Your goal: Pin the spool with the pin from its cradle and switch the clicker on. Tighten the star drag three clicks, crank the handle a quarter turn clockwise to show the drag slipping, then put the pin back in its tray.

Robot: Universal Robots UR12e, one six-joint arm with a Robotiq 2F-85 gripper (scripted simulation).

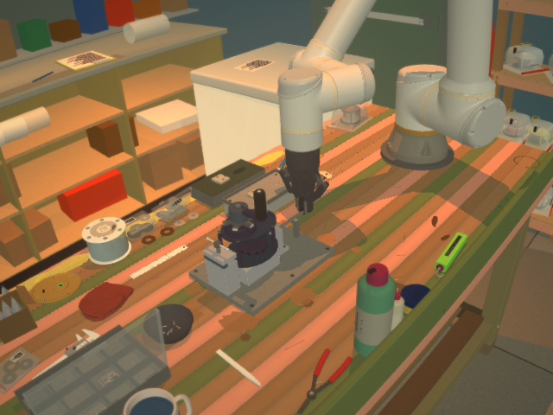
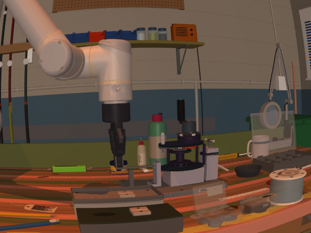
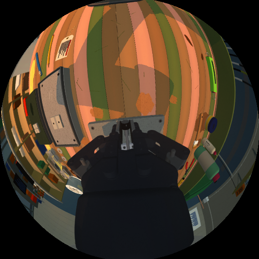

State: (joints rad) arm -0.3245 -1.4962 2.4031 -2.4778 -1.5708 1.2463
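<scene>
The thin grey pin (image 2: 137,167) is partly hidden: one end sits between the closed fingers of my gripper (image 2: 118,164) (image 1: 305,208) (image 3: 126,144), and the rod runs level toward the reel through an upright guide post (image 2: 157,173). The pin is held at its outer end, above the edge of the grey base plate (image 1: 263,268). The dark fishing reel (image 1: 250,236) (image 2: 182,153) stands on that plate, with its black crank handle (image 1: 260,201) (image 2: 180,110) upright on top. A small T-handled clamp screw sticks up from the grey block at the reel's side away from my gripper.
A grey tray with a tan pad (image 2: 118,194) (image 3: 58,108) lies beside the base plate, with a dark box (image 2: 130,215) past it. A green bottle (image 1: 374,308), glue bottle, pliers (image 1: 326,373), green tool (image 1: 451,252), line spool (image 1: 106,239) and compartment box (image 1: 94,370) lie around the bench.
</scene>
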